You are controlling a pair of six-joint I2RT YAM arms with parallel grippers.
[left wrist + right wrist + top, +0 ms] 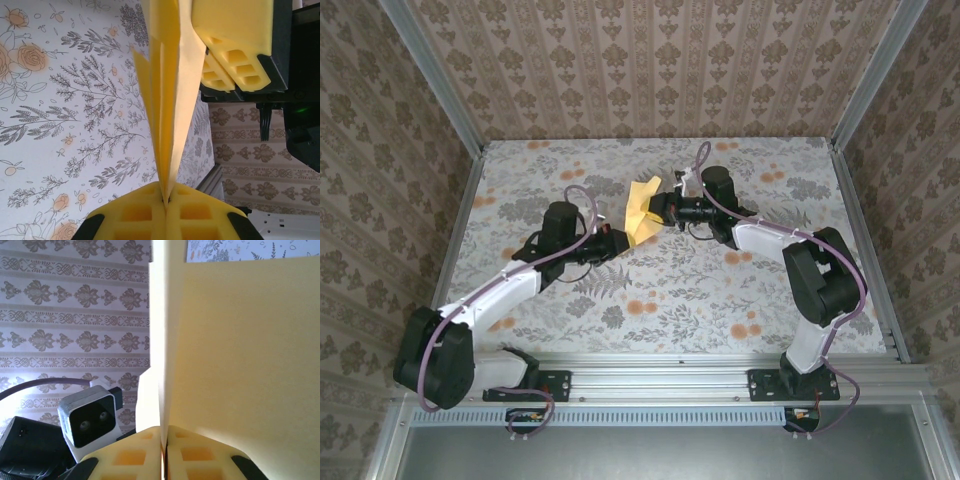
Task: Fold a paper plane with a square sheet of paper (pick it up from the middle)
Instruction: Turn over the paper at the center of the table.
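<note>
The yellow-orange sheet of paper (642,208) is folded and held up off the flowered cloth between both arms. My left gripper (620,238) is shut on its lower left edge. In the left wrist view the yellow pads (135,215) press together at the left gripper (166,200), with the folded paper (167,100) rising from between them. My right gripper (657,210) holds the paper from the right. In the right wrist view the right gripper (163,437) is closed on a layer of the paper (240,350). The right gripper's pads (235,65) also show in the left wrist view.
The flowered cloth (670,290) covers the table. Patterned walls (650,60) and metal posts enclose it on three sides, and a rail (660,365) runs along the near edge. The left wrist camera (90,422) sits close beside the right gripper.
</note>
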